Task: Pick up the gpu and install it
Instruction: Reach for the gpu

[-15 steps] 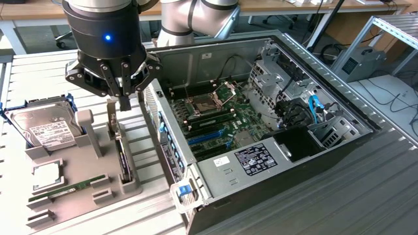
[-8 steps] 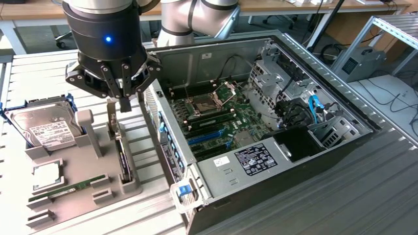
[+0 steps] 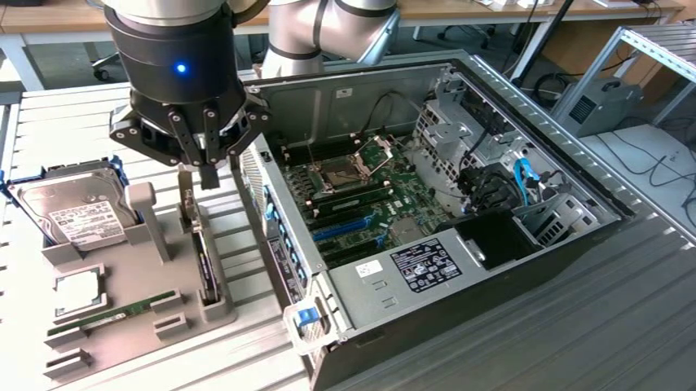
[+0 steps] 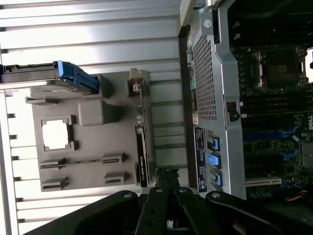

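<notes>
In the exterior view, the gripper [image 3: 205, 177] hangs over the gray holder [image 3: 120, 326] with its fingers pressed together on nothing. The gpu [image 3: 204, 265] stands on edge in a slot of that holder, below the fingers. Its long axis runs alongside the wall of the computer case [image 3: 381, 281], and the silver bracket [image 3: 187, 208] is at the far end. In the wrist view, the gpu [image 4: 142, 156] appears edge-on just beside the fingertips, which do not touch it, and its bracket end [image 4: 136, 85] points away from them.
</notes>
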{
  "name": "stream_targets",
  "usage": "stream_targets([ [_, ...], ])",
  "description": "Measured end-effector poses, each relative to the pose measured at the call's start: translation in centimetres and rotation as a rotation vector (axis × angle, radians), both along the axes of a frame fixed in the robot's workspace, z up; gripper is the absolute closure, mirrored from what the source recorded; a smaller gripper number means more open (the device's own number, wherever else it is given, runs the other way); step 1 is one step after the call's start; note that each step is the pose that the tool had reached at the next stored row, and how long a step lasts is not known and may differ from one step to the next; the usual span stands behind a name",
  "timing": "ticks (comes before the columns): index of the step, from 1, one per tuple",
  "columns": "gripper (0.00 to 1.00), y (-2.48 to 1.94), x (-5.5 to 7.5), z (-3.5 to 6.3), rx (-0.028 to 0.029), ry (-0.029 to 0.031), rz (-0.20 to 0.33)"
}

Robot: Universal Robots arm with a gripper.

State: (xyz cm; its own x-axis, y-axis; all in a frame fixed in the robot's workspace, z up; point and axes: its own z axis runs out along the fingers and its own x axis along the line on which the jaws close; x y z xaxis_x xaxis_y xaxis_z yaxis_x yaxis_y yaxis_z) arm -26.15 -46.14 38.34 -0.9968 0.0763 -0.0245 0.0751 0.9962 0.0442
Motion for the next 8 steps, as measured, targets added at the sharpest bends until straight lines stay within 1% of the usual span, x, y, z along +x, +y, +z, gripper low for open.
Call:
stream_targets([
  [8,0.89,-0.11,-0.05,-0.05,-0.0005,0.0,0.0],
])
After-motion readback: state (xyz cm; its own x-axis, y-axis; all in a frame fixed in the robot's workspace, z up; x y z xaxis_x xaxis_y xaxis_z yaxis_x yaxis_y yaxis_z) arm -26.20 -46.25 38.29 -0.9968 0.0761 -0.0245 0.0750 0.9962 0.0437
